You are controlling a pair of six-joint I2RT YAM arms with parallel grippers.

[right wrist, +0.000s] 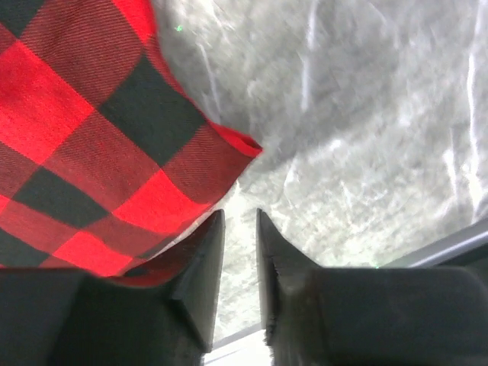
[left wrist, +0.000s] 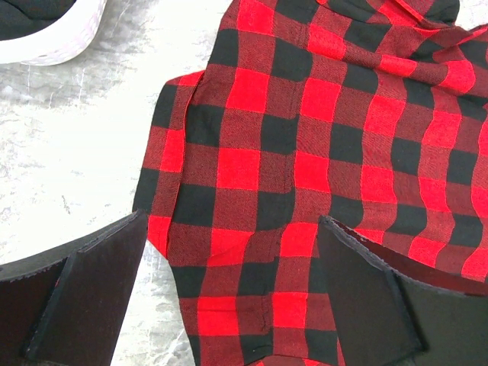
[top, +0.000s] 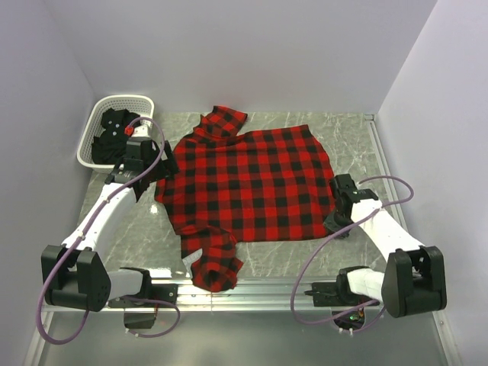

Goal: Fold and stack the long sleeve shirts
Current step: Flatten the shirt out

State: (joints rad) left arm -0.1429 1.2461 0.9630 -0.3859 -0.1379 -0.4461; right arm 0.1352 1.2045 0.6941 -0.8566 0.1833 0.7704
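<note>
Flannel lies spread flat mid-tabletop, its longer span running left to right between the arms. The collar is at the middle of the left edge, a bunched sleeve at the near left. Black shirt sits in the basket.

Left fingers stand wide apart, well above the flannel's left edge with no cloth between them. Right fingers are a sliver apart with bare tabletop in the gap. The flannel's near right corner lies just beside them, unheld.

We judge the right arm nearer that corner. It must shift toward the cloth to pinch it.
</note>
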